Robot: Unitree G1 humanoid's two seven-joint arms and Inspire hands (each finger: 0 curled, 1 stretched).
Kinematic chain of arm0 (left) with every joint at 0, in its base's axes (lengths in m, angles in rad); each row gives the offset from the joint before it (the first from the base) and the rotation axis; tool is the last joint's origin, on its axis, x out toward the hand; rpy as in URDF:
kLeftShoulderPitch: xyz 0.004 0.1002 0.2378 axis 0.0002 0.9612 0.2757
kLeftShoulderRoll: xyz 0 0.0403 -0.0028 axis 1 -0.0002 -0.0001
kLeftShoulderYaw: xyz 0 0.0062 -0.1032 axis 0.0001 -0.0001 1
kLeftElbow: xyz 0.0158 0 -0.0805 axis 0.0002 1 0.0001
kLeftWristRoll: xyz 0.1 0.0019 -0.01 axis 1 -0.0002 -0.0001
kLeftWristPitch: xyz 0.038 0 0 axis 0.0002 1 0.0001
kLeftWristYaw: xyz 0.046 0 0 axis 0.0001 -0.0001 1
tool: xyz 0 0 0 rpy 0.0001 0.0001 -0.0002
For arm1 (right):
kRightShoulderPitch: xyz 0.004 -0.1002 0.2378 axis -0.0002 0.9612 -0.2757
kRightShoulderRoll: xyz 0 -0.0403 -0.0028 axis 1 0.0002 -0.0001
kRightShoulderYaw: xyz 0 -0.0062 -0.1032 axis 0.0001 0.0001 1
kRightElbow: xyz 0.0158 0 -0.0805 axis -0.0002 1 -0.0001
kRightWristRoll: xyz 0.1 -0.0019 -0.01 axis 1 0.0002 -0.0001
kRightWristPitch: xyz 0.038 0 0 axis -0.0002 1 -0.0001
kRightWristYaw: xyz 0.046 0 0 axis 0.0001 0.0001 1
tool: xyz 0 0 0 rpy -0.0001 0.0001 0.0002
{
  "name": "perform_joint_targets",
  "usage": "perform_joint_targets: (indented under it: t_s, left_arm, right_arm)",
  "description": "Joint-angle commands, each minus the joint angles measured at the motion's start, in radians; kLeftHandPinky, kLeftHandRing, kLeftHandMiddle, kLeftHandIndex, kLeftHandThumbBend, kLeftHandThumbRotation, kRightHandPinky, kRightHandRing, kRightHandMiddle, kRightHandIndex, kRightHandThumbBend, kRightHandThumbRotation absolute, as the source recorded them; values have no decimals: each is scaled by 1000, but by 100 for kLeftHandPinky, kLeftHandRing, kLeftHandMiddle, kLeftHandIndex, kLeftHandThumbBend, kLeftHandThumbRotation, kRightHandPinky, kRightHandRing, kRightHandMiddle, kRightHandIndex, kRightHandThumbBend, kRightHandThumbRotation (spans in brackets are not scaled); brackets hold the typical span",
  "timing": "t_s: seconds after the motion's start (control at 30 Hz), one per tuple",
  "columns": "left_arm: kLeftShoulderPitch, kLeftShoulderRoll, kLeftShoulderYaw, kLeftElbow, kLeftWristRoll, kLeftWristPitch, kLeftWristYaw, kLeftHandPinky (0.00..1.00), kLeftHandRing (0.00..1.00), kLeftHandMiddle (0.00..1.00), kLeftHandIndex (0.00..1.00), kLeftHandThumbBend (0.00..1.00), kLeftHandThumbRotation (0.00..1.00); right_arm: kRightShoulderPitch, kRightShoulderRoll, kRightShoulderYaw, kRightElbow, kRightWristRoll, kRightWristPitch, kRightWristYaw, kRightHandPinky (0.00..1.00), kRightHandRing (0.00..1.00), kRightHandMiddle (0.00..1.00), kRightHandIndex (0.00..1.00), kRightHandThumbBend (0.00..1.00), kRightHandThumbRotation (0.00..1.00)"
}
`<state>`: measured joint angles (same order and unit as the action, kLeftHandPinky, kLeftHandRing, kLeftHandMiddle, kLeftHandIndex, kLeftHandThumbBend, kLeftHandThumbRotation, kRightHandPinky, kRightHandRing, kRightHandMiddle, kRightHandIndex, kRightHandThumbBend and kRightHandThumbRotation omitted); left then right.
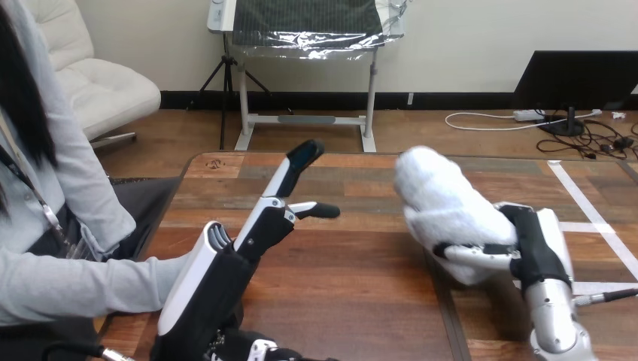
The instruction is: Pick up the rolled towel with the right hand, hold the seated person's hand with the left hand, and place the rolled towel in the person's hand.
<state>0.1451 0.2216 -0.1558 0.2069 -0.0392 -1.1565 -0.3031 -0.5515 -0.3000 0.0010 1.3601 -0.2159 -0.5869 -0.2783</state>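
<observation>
Right robot hand clasps the rolled towel at its near end.

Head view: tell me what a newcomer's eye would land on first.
The fluffy white rolled towel stands out first, over the right part of the table, with the right hand curled round its lower end. Next comes the left hand at centre-left, fingers straight and pointing away, thumb out. A person's grey sleeve reaches toward it from the left edge.
</observation>
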Motion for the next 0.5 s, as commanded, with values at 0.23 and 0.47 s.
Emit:
perform_joint_targets:
  t_s: [0.23,0.47]
  left_arm:
    - [-57,12,16,10,-2,36,1,92,100,100,100,100,48]
    - [-60,16,30,14,13,45,4,96,100,100,100,100,46]
  right_arm:
    - [-44,41,-67,-94,81,-196,32,25,30,39,40,82,0]
    - [-31,64,-81,-109,101,-268,63,23,27,38,39,82,0]
